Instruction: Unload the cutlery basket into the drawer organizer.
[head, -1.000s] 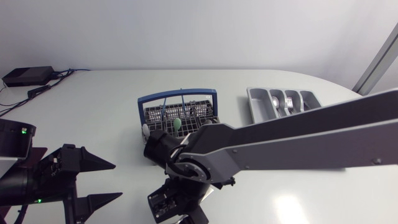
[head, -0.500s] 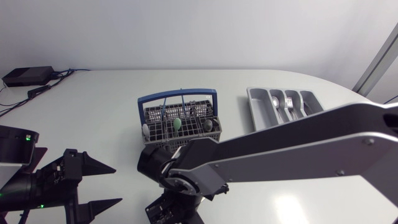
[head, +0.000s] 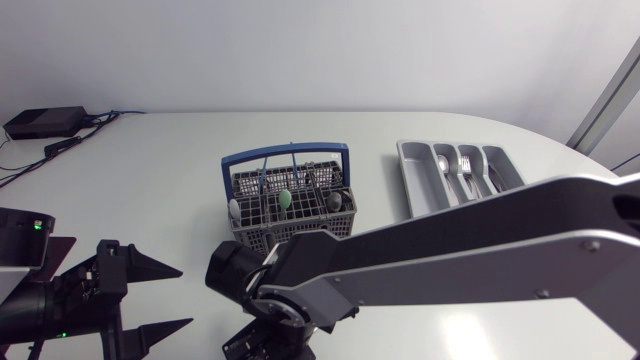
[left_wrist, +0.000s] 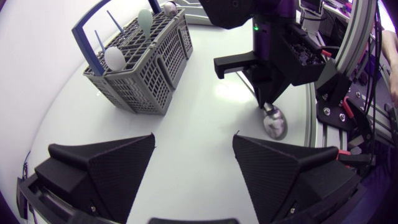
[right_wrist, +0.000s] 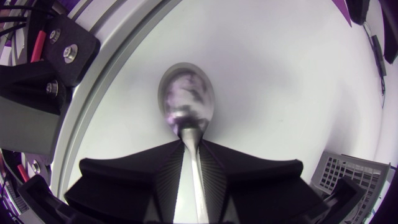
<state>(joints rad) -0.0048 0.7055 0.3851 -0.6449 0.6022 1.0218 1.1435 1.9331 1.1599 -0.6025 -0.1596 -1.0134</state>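
Observation:
The grey cutlery basket (head: 288, 200) with a blue handle stands mid-table, holding several utensils, among them a white and a green spoon. The grey drawer organizer (head: 420, 180) lies at the right with forks and a spoon in it. My right arm crosses to the table's front edge, left of the middle. Its gripper (head: 266, 344) (right_wrist: 193, 144) is shut on the handle of a metal spoon (right_wrist: 186, 99), whose bowl touches the table beside the edge rail. From the left wrist, that spoon (left_wrist: 274, 123) shows under the right gripper (left_wrist: 267, 102). My left gripper (head: 168, 297) (left_wrist: 194, 140) stands open and empty.
The table's front edge and its metal frame (right_wrist: 93, 124) run right beside the spoon. The basket (left_wrist: 143, 59) lies ahead of the left gripper, and the right arm's links (head: 450, 250) span the table in front of the basket.
My right arm has lowered its gripper to the table, and its fingers have closed on the spoon's handle. The left gripper has stayed almost still.

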